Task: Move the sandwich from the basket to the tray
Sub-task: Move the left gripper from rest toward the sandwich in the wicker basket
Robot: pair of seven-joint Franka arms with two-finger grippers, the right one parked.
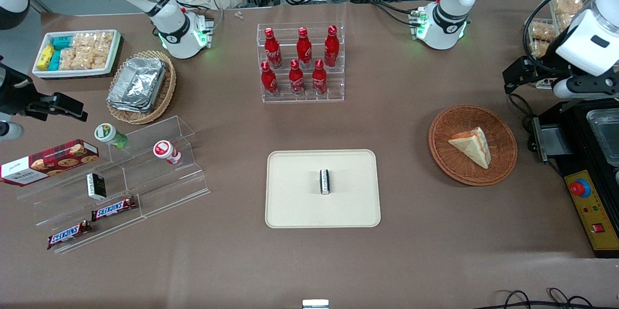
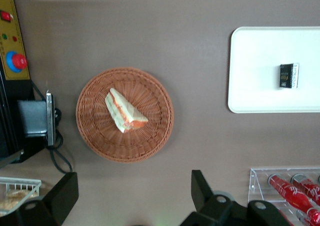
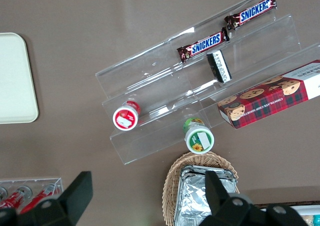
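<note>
Brown bench (image 1: pixel 411 251) carries the round wicker basket (image 1: pixel 473 145) near the working arm's end, with the sandwich (image 1: pixel 472 146) lying in its middle. The gripper (image 2: pixel 135 196) hangs high above, fingers spread wide and empty, nearer the bench's robot-side edge than the basket. The sandwich's long axis runs diagonally. The cream tray (image 1: pixel 290 202) sits mid-bench, holding a small dark packet (image 1: pixel 325 181).

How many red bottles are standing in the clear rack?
6: three on the rack's upper step, three on the lower step nearer the front camera. None seems hidden. The open gripper hovers behind and to the right of the basket in the front view.
</note>
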